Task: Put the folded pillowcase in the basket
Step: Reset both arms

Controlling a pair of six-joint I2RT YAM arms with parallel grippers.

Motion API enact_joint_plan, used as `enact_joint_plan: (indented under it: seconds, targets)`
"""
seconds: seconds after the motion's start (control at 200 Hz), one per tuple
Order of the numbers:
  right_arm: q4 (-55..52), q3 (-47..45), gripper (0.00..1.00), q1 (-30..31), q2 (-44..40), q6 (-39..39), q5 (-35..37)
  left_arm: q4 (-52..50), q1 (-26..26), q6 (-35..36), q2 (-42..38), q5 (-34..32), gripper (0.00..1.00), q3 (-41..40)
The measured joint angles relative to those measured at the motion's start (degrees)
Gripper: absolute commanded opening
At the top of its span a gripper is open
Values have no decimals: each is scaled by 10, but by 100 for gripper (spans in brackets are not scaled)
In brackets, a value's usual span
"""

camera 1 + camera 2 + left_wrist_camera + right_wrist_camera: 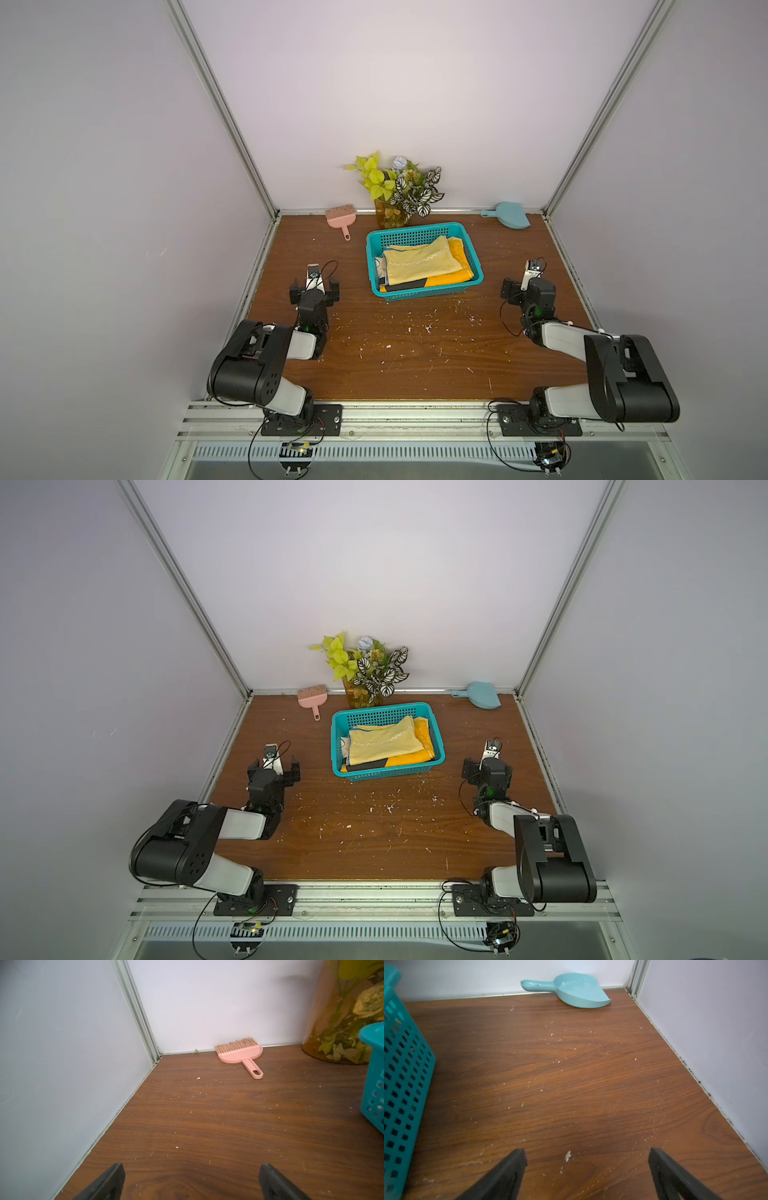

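**Basket** [428,291]: teal plastic with grid walls, standing on the table [415,357] just above the middle of the frame in both top views. One corner shows at the right edge of the left wrist view and one wall at the left edge of the right wrist view.

**Pillowcase** [419,262]: pale yellow, folded, with a white wavy stitch line. It lies inside the basket on top of an orange cloth [451,279] and some darker fabric. It sits between the two grippers and well apart from both.

**Left gripper** [314,286]: centre-left of the frame, to the left of the basket and not touching it. The jaws are spread wide and hold nothing. In its wrist view, only bare wood lies between the fingertips [118,1169].

**Right gripper** [587,1152]: centre-right in the top views, to the right of the basket and clear of it. The jaws are spread wide and hold nothing, with crumbs on the wood between them.

**Arms**: both are mounted on the rail at the lower edge of the frame. Each is folded, with the elbow raised low in the frame and the forearm reaching up-frame. The wrists are low over the table and the grippers point toward the back wall.

**Brush** [340,219]: pink, against the back wall, up and left of the basket.

**Dustpan** [510,215]: light blue, upper right, by the back wall.

**Vase** [392,214]: amber, holding leafy stems, directly behind the basket.
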Motion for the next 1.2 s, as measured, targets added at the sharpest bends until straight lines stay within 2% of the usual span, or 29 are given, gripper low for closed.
enact_joint_plan:
  seconds: [0.155, 0.255, 0.395, 0.581, 1.196]
  targets:
    - [135, -56, 99, 0, 14, -10, -25, 119, 14, -7, 30, 11, 99, -54]
    - [209, -81, 99, 0, 29, -18, -46, 135, 15, -10, 33, 14, 99, -66]
    - [314, -112, 100, 0, 77, -27, -67, 138, 21, -13, 36, 27, 99, -40]
    - [330, -108, 100, 0, 81, -27, -59, 128, 39, -27, 35, 38, 100, -27]
    - [339, -105, 100, 1, 81, -27, -51, 127, 40, -33, 35, 45, 99, -27]
